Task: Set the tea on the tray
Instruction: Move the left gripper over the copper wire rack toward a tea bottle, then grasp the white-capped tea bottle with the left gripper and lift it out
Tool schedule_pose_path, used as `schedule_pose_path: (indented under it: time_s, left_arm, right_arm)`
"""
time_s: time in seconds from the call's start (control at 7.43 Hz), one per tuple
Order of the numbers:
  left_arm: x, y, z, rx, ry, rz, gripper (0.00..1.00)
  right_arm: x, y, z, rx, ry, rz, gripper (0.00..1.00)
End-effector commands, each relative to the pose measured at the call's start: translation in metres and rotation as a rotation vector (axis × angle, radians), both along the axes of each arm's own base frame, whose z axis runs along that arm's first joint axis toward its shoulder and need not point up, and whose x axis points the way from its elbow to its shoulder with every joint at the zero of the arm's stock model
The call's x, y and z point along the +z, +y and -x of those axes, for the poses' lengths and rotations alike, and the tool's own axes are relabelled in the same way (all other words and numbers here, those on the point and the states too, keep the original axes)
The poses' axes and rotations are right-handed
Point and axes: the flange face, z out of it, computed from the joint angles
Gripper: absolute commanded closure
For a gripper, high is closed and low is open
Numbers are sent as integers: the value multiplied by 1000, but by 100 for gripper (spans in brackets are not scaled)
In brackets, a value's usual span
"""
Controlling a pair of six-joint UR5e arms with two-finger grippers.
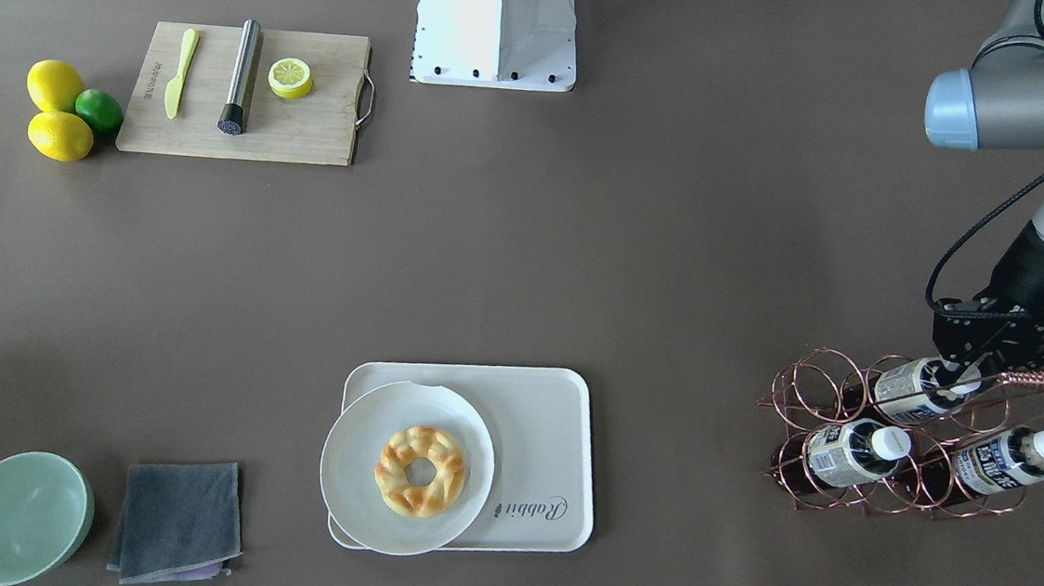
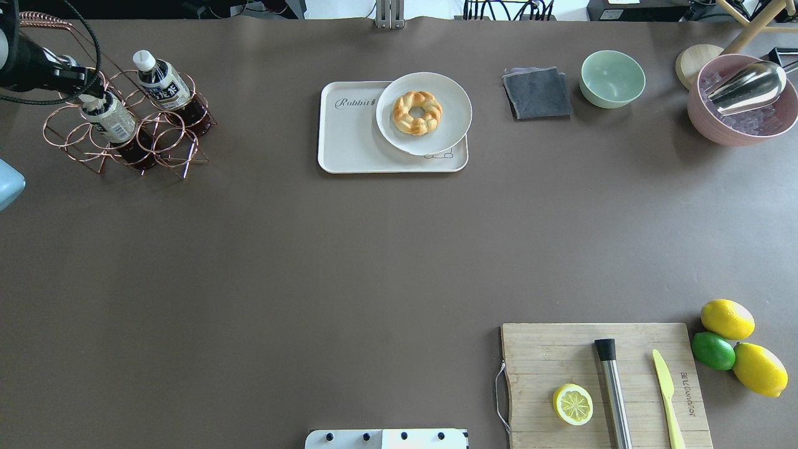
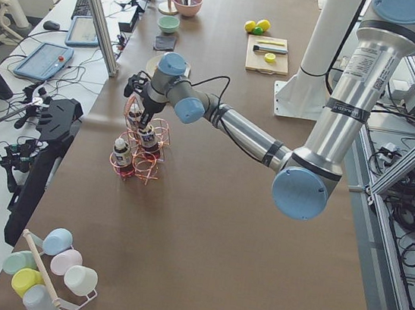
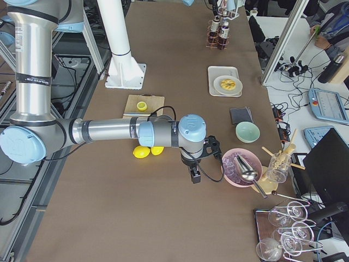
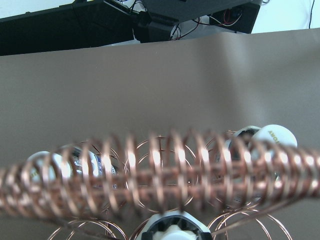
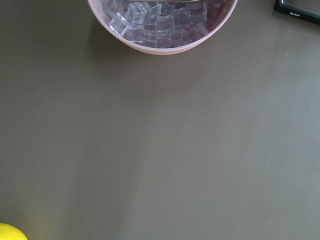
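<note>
In the left wrist view the rack's coiled handle (image 5: 160,175) lies blurred across the frame and masks the bottles behind it. A white cap (image 5: 174,229) is cut by the bottom edge. From the front, the left gripper (image 1: 960,382) hides the neck of the top tea bottle (image 1: 910,389), so its grip is unclear. The right gripper (image 4: 194,176) is too small to judge.

Three tea bottles (image 1: 915,389) (image 1: 848,452) (image 1: 1004,460), two whole lemons (image 1: 55,85) (image 1: 60,136), one lime (image 1: 99,110), two bowls (image 2: 613,81) (image 2: 717,128), one tray (image 1: 549,426), one plate (image 1: 350,466)

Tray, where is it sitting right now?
In the overhead view the tray sits at the table's far middle, plate overlapping its right half, grey cloth further right.
</note>
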Motion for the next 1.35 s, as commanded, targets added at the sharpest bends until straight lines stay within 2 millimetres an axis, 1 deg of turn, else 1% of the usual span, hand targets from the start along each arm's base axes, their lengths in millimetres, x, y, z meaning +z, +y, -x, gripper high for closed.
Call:
schedule_pose_path:
  time_s: [0.0, 0.13, 0.27, 0.4, 0.54, 0.67, 0.81, 0.94, 1.08, 1.21]
  left_arm:
    - [-19, -5, 74, -66, 55, -8, 100]
    - [-28, -2, 107, -70, 85, -17, 100]
    - [-38, 3, 125, -73, 86, -38, 100]
    - [-54, 16, 133, -81, 88, -44, 100]
    - [-66, 31, 137, -83, 87, -47, 100]
    - [-69, 45, 147, -94, 89, -58, 100]
    - [-80, 58, 151, -96, 96, -82, 100]
    - [-91, 67, 149, -99, 110, -98, 100]
    - [-110, 81, 146, -91, 114, -136, 100]
    - [-125, 102, 151, -91, 115, -136, 100]
  right_arm:
    - [-1, 0, 0, 0, 1, -2, 0]
    - [-1, 0, 0, 0, 0, -2, 0]
    - [-3, 0, 0, 0, 0, -5, 0]
    - [-4, -1, 0, 0, 0, -8, 0]
    - [-3, -1, 0, 0, -1, -7, 0]
    - [-4, -2, 0, 0, -1, -8, 0]
    - [-4, -2, 0, 0, -1, -8, 0]
    - [-2, 0, 0, 0, -2, -4, 0]
    - [-1, 2, 0, 0, -2, -2, 0]
    - [-1, 3, 0, 0, -2, -1, 0]
